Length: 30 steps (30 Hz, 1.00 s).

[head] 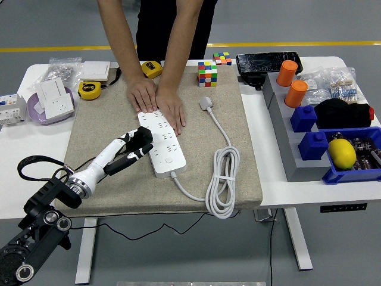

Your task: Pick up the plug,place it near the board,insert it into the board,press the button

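Two person's hands [158, 101] pin the board [161, 141] beside the plug [139, 140].

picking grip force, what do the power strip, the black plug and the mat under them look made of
Power strip: looks like hard white plastic, smooth with a slight sheen.
Black plug: likely moulded plastic, matte and dark with rounded edges; the left hand partly hides it.
Mat: seems to be beige felt or woven fabric, with a dull fuzzy surface and soft edges.
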Each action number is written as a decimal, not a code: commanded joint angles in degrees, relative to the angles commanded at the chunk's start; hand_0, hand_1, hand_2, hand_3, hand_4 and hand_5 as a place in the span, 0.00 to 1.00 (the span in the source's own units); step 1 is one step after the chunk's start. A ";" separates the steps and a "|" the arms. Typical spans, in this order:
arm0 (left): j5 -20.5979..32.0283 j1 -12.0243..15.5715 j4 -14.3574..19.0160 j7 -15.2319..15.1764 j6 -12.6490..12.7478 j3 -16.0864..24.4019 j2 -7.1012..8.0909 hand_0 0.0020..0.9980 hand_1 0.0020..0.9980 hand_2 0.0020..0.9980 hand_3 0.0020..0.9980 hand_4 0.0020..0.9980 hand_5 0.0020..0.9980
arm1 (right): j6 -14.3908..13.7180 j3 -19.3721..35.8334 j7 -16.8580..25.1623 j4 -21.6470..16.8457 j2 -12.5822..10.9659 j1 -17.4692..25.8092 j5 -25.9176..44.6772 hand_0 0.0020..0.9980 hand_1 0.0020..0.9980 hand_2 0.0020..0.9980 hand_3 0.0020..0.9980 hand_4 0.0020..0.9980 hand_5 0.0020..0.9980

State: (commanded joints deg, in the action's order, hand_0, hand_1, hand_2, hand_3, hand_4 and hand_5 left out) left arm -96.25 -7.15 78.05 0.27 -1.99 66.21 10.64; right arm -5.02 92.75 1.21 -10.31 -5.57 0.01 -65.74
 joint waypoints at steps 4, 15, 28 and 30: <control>-0.35 -0.46 0.06 -0.12 -0.02 -0.58 0.11 1.00 1.00 0.98 0.97 1.00 1.00 | 0.19 -0.23 0.33 0.00 -0.02 0.13 0.69 0.98 0.92 0.86 0.82 1.00 1.00; -1.39 -2.37 0.21 -0.40 0.14 -2.40 0.71 1.00 1.00 0.97 0.96 1.00 1.00 | 0.35 -0.67 1.39 0.00 -0.11 0.04 2.29 0.96 0.89 0.84 0.81 1.00 1.00; -2.23 -4.67 -0.28 -0.20 0.07 -4.84 2.01 1.00 1.00 0.97 0.96 1.00 1.00 | 0.26 -0.48 1.37 0.00 -0.15 -0.12 2.27 0.95 0.89 0.84 0.81 1.00 1.00; -2.30 -4.81 -0.05 -0.13 0.04 -5.11 2.11 1.00 1.00 0.97 0.95 1.00 1.00 | 0.26 -0.44 1.36 0.00 -0.15 -0.12 2.23 0.95 0.89 0.84 0.81 1.00 1.00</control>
State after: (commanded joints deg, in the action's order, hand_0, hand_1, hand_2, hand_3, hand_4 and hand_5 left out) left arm -98.55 -11.95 78.00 0.15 -1.95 61.10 12.76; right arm -4.76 92.32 2.58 -10.31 -5.71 -0.11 -63.51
